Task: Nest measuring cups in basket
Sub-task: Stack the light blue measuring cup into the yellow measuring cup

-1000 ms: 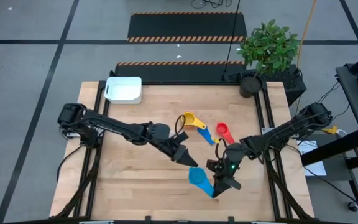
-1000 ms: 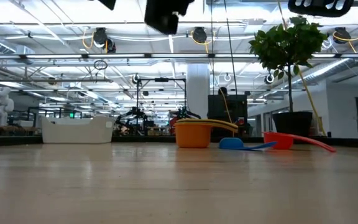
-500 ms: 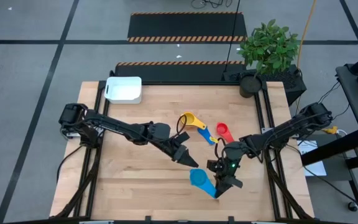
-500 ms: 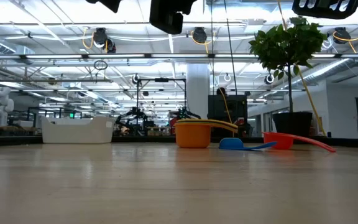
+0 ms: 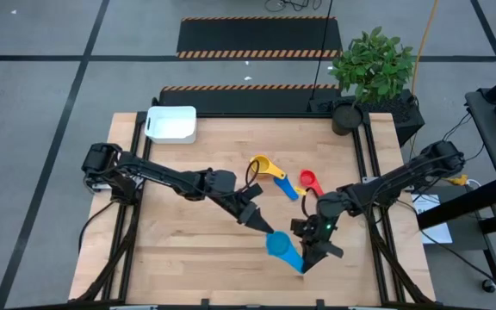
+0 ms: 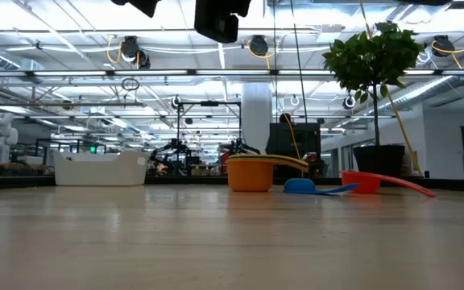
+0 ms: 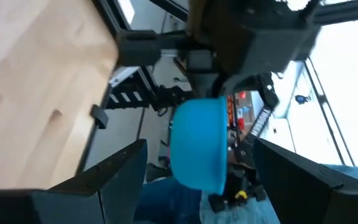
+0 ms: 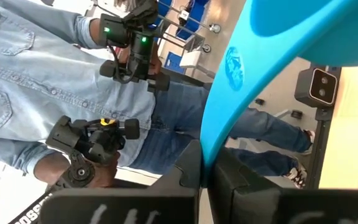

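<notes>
From above, the right gripper (image 5: 311,256) is pinched on the flat handle of a light blue round plastic measuring cup (image 5: 280,246), held over the wooden table (image 5: 179,258) near its front edge; the left gripper (image 5: 260,222), fingers spread, hangs just beside the bowl. A yellow plastic cup (image 5: 262,165), a red plastic cup (image 5: 310,182) and a small dark blue cup (image 5: 288,189) lie mid-table, well apart from the white rectangular plastic basket (image 5: 171,124) at the far left corner. At table height those three cups and the basket sit along the far edge; the held cup is out of frame. The left wrist shows the cup's bowl between wide jaws. The right wrist shows the handle clamped, with a person in denim behind. The cup looks light, stiff and slick, so the handle suits gripping. Other cups are not visible in the wrist views.
</notes>
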